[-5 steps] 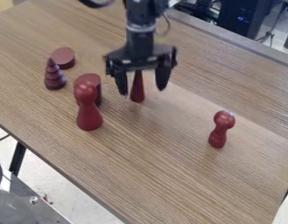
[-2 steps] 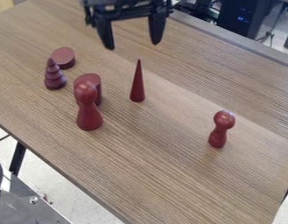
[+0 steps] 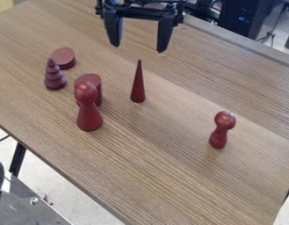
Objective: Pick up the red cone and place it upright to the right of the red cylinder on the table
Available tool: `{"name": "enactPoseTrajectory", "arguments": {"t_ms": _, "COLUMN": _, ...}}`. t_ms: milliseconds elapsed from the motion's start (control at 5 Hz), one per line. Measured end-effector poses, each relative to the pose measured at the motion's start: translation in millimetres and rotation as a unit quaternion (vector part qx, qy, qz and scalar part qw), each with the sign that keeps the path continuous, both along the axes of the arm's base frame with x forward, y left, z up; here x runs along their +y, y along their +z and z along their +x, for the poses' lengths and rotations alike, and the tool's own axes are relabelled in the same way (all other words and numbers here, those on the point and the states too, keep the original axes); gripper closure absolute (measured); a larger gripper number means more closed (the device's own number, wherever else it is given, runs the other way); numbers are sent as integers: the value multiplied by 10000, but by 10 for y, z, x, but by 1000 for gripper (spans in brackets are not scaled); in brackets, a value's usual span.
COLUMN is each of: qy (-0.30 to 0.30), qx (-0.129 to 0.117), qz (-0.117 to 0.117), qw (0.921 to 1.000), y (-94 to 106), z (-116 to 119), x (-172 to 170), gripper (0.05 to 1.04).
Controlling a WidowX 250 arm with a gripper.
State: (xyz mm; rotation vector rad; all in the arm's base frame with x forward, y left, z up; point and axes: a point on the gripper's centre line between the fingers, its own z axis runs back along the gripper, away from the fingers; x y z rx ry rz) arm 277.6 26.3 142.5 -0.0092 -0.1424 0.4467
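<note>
Black two-finger gripper [image 3: 139, 49] hangs fingers-down from the top edge, pincers spread wide around nothing, above and behind the slim dark-red pointed cone [image 3: 138, 87], which stands upright on the brown wood-grain table [image 3: 164, 176].

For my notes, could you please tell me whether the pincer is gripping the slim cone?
No, the pincer hangs open, apart from the slim cone, which stands on the table.
</note>
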Motion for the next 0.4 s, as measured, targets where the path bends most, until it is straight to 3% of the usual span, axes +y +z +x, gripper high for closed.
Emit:
{"name": "enactPoseTrajectory", "arguments": {"t_ms": 200, "qy": -513, "qx": -84, "qz": -269, "qw": 9983, "y": -69, "z": -1, "x": -64, "gripper": 83}}
{"name": "enactPoseTrajectory", "arguments": {"t_ms": 400, "qy": -724, "qx": -241, "qz": -395, "qw": 9963, "y": -88, "z": -15, "x": -73, "gripper": 83}}
